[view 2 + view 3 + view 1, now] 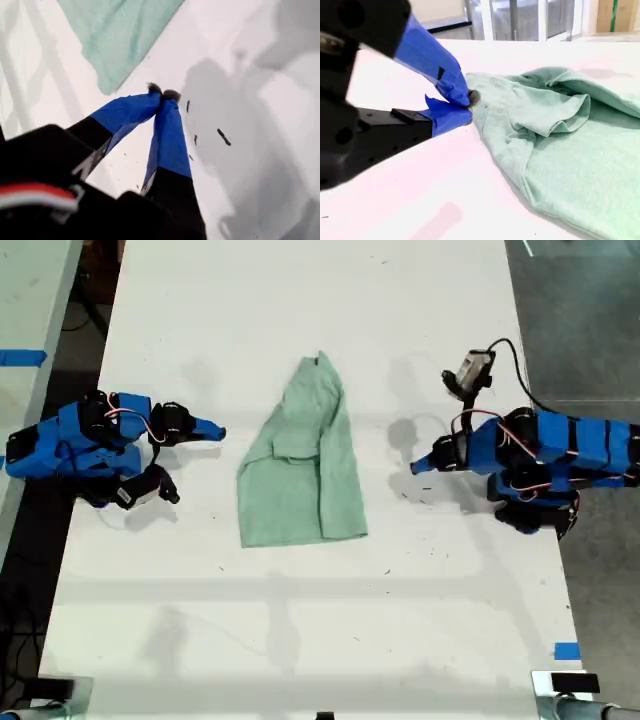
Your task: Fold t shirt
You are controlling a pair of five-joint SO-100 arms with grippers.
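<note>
the t shirt point(300, 460) lies folded lengthwise mid-table point(300, 640), between both arms. my first gripper point(162, 94) has its jaws closed on nothing, near the shirt's corner. my second gripper point(465, 106) rests closed beside the cloth's edge, gripping nothing

My first gripper point(162, 95) has its blue jaws closed together, holding nothing, over the white table point(250, 165). The t shirt point(120, 35) corner lies near the tips, apart.
</note>
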